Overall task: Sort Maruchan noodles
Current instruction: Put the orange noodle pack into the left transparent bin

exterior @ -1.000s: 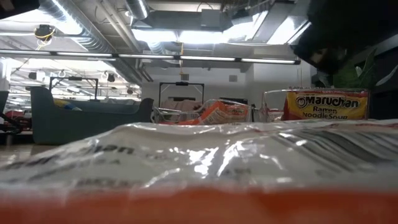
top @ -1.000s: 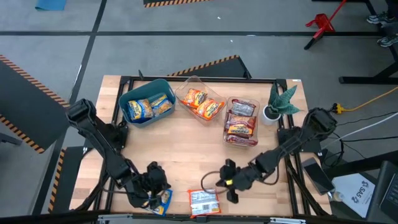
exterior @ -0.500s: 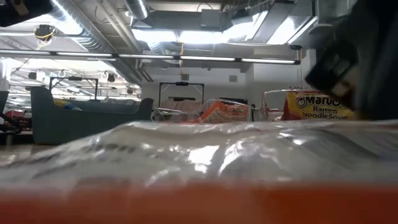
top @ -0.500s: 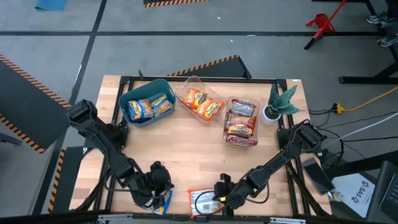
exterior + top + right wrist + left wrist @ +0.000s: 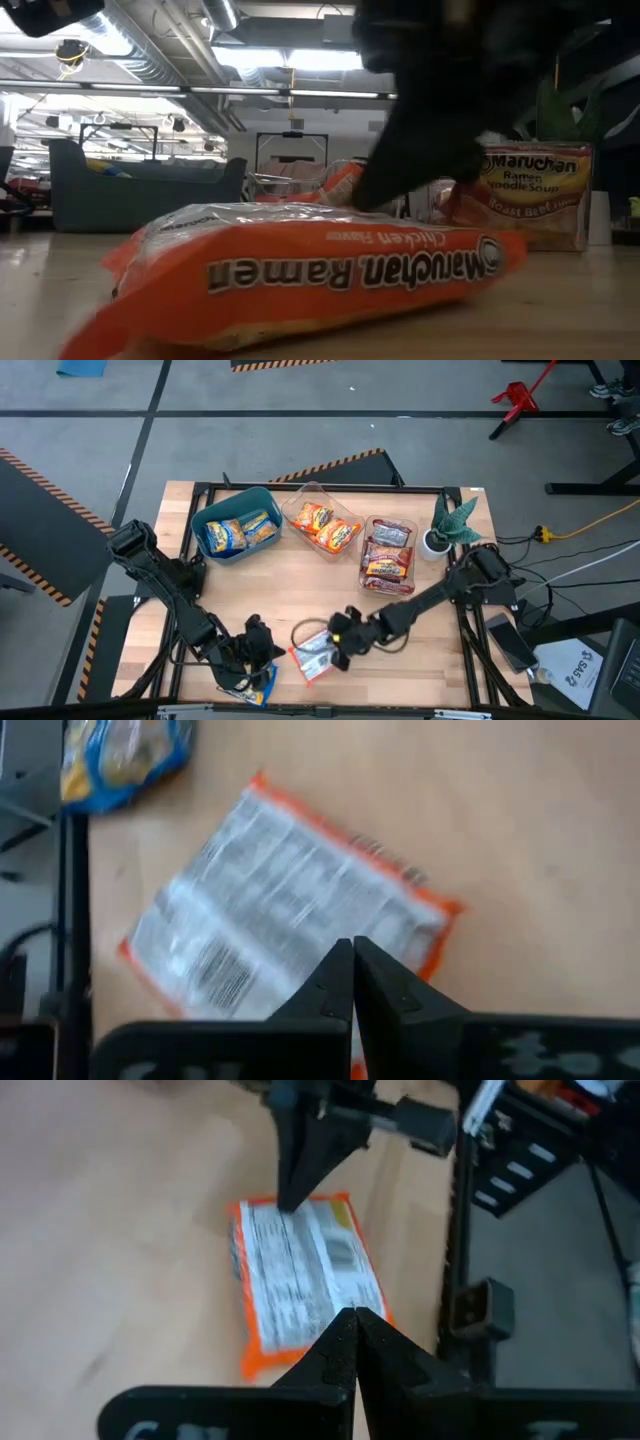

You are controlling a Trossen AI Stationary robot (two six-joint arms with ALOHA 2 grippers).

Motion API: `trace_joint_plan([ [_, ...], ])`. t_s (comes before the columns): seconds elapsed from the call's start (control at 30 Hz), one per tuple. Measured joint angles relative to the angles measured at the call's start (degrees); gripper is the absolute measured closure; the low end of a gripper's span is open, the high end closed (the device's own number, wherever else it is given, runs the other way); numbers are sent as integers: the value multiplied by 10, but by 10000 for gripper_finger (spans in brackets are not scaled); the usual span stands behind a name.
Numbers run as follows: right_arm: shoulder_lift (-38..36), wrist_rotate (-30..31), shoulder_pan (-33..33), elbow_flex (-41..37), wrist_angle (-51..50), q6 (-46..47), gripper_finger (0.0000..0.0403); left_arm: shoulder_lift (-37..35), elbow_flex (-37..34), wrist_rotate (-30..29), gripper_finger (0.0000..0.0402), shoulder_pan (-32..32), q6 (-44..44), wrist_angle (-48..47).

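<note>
An orange noodle packet (image 5: pixel 311 659) lies flat on the table near the front, printed back up; it also shows in the low view (image 5: pixel 300 270) and the right wrist view (image 5: pixel 270 900). My right gripper (image 5: pixel 332 648) is shut, with its tips on this packet. A blue-yellow packet (image 5: pixel 263 682) lies at the table's near edge. My left gripper (image 5: pixel 258 654) is shut and empty just beyond that packet, and its wrist view (image 5: pixel 352 1315) looks toward the orange packet (image 5: pixel 300 1280). My right gripper presses its shut fingertips (image 5: pixel 295 1190) down on the orange packet's back face at one short end (image 5: pixel 288 1215). The fingers slant down from the table's right side. The packet lies flat on the table.
At the back stand a teal bin (image 5: pixel 205 518) with blue-yellow packets, a clear container (image 5: pixel 300 496) with orange packets and a clear container (image 5: pixel 390 522) with red-silvery packets. A small potted plant (image 5: pixel 447 525) stands at the back right. Bare wood lies between the containers and the grippers.
My right gripper has gone toward the table's near left, reached the orange packet, then moved away from the near edge. The orange packet has slid with it along the table, away from the near edge and a little left, and has turned about.
</note>
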Motion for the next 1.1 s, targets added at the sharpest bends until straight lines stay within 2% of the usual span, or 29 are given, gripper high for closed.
trace_joint_plan([
  [0.1, -16, -14, -23, -1, 10, -12, 402, 0, -2, -36, 401, 6, 17, 1],
  [0.2, -48, -9, -27, -1, 22, -28, 402, 2, -26, -47, 401, 23, 18, 17],
  [0.47, -148, 56, -14, 0, 29, -92, 402, 3, -165, -16, 401, 66, 23, 308],
  [0.57, -182, 77, -9, 0, 30, -99, 402, 3, -192, -17, 401, 75, 22, 359],
  [0.67, -205, 74, -10, 0, 35, -97, 402, 3, -195, -18, 401, 78, 24, 369],
  [0.87, -208, -12, -18, 0, 45, -125, 402, 3, -182, 16, 401, 78, 58, 372],
  [1.1, -170, -9, -2, 0, 31, -117, 402, 3, -181, 46, 401, 100, 90, 369],
])
